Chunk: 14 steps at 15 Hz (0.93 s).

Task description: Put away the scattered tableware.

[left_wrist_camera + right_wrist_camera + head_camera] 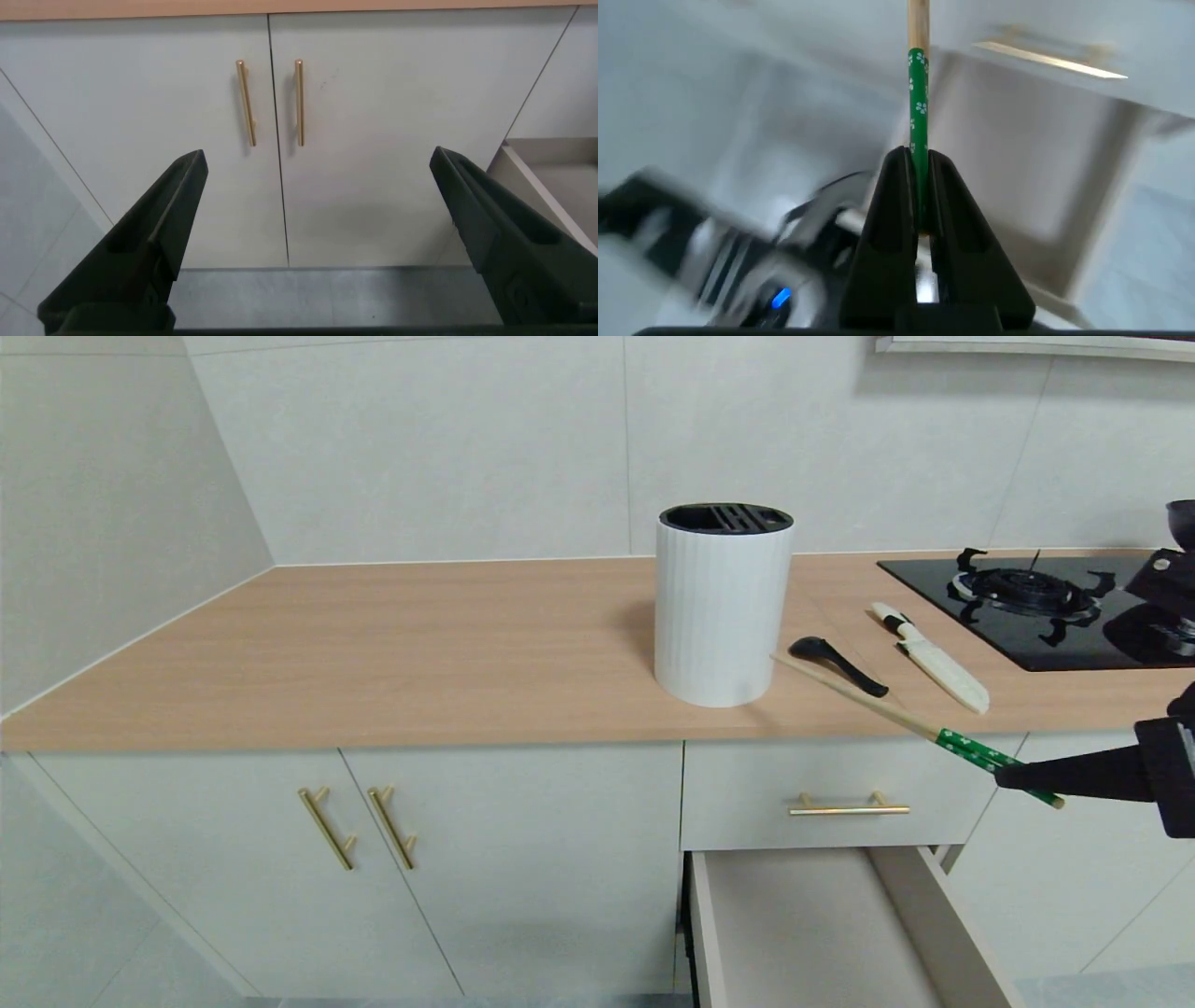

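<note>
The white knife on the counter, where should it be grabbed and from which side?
Probably by the handle at its far end, coming from above and closing across the narrow width: the knife lies flat, blade toward the front edge of the counter, black spoon close beside it.

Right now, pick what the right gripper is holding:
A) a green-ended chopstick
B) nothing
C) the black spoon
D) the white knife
A: the right gripper is clamped on the green end of the chopstick, while the black spoon and white knife lie untouched on the counter.
</note>
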### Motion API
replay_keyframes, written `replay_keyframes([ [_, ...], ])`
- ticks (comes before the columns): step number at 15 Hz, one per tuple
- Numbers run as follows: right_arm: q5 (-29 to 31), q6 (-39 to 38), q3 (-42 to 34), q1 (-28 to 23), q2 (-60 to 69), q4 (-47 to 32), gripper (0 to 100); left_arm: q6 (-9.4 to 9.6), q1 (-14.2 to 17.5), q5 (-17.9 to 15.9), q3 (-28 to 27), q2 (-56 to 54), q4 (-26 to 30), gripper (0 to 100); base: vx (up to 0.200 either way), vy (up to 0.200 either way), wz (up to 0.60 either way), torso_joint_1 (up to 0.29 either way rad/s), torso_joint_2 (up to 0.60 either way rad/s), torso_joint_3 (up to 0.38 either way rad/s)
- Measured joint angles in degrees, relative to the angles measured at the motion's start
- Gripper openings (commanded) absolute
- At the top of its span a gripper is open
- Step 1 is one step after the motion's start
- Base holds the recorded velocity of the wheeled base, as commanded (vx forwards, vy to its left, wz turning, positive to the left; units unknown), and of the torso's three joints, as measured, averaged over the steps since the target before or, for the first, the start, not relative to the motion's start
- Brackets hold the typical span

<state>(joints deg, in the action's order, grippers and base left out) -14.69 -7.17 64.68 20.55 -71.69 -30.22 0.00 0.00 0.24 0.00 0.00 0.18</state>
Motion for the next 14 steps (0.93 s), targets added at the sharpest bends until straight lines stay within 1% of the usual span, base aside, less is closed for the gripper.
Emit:
replay_keyframes([
  [4,-1.15,4.66,-3.8,0.34,1.85,-0.05,0,0.0,0.0,0.0,0.0,0.0,0.0,100,0.0,0.0,0.0,0.0,0.0,0.0],
  [5,-1.16,5.47,-4.96,1.07,1.94,0.11,0,0.0,0.0,-0.02,0.0,0.0,0.0,100,0.0,0.0,0.0,0.0,0.0,0.0],
  [11,-1.04,5.94,-8.09,5.6,0.22,0.44,0,0.0,0.0,0.0,0.0,0.0,0.0,100,0.0,0.0,0.0,0.0,0.0,0.0],
  [14,-1.04,5.95,-8.46,6.1,-0.41,0.45,0,0.0,0.0,0.0,0.0,0.0,0.0,100,0.0,0.0,0.0,-0.014,0.03,0.019],
])
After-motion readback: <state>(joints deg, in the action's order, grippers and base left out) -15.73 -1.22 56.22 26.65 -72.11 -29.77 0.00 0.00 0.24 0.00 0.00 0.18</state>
